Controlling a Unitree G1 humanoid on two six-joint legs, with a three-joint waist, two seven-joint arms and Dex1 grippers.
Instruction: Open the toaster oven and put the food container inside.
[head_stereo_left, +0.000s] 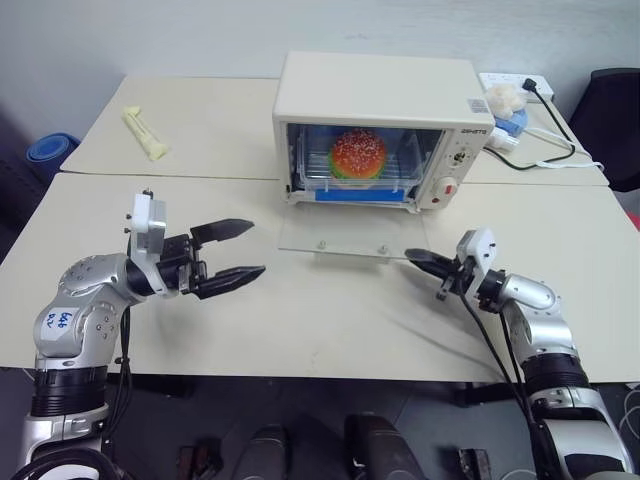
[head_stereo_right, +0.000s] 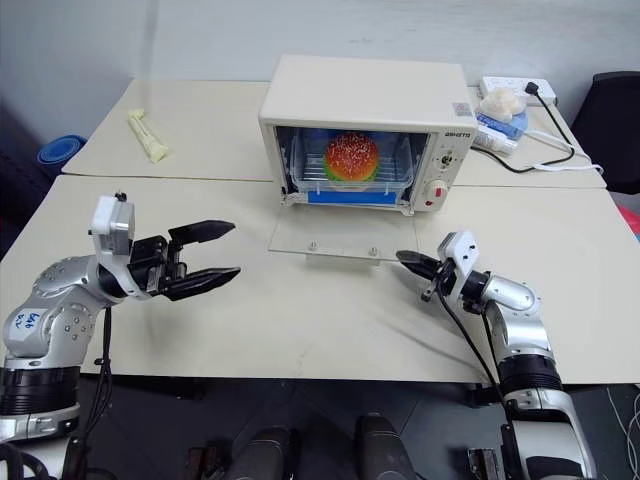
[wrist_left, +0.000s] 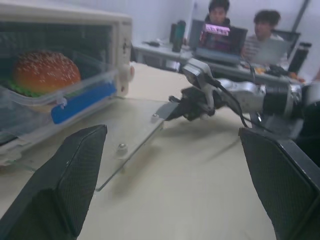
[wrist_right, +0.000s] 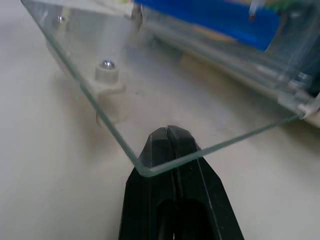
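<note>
Food container (wrist_left: 30, 105) cut off, distant people (wrist_left: 240, 25) blurred.

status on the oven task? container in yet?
Done: the toaster oven has its glass door dropped flat, and the food container with the burger sits inside on the rack. In hand: nothing; the left gripper is open and apart from the oven, and the right gripper is shut at the door's corner. Left: nothing required; the door is still down.
</note>
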